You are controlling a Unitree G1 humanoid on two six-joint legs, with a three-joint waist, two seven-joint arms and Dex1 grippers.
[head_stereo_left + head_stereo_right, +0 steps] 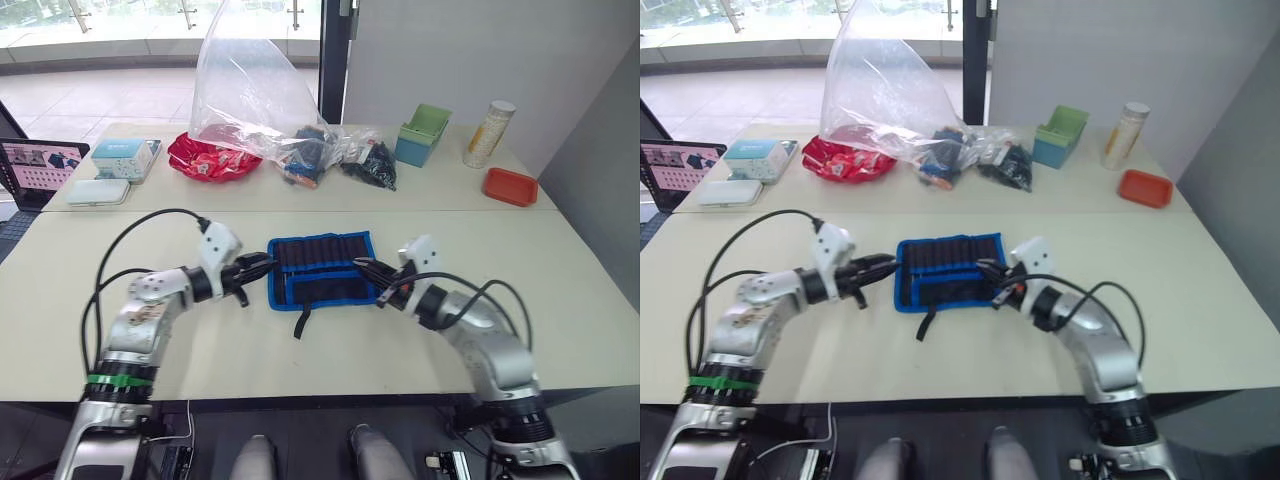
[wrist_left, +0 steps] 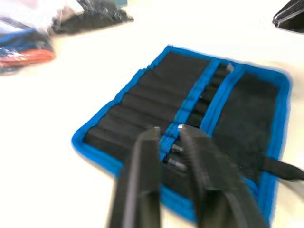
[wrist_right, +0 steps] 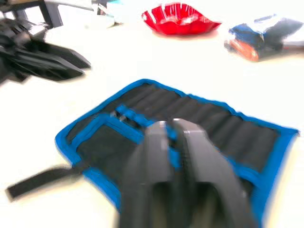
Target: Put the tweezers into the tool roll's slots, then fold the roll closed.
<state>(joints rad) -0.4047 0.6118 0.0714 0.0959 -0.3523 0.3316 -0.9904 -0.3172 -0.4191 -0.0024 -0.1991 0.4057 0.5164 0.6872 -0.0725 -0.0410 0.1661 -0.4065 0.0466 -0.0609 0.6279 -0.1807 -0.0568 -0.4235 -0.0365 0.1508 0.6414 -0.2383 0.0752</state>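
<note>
The tool roll (image 1: 322, 268) lies unrolled and flat in the middle of the near table, dark with a bright blue border. Its black strap (image 1: 302, 322) trails toward the front edge. Small metal ends of tweezers (image 2: 176, 164) poke from the slots along the roll's middle blue band. My left gripper (image 1: 264, 266) is at the roll's left edge, low over it, its fingers a narrow gap apart with nothing between them. At the roll's right edge my right gripper (image 1: 362, 265) is shut, and I see nothing in it.
On the far table stand a clear plastic bag (image 1: 250, 90), a red wrapper bowl (image 1: 212, 158), dark packets (image 1: 370, 165), a green box (image 1: 422, 134), a tall can (image 1: 489, 132) and a red tray (image 1: 510, 186). A laptop (image 1: 35, 170) and a white case (image 1: 98, 192) sit at the left.
</note>
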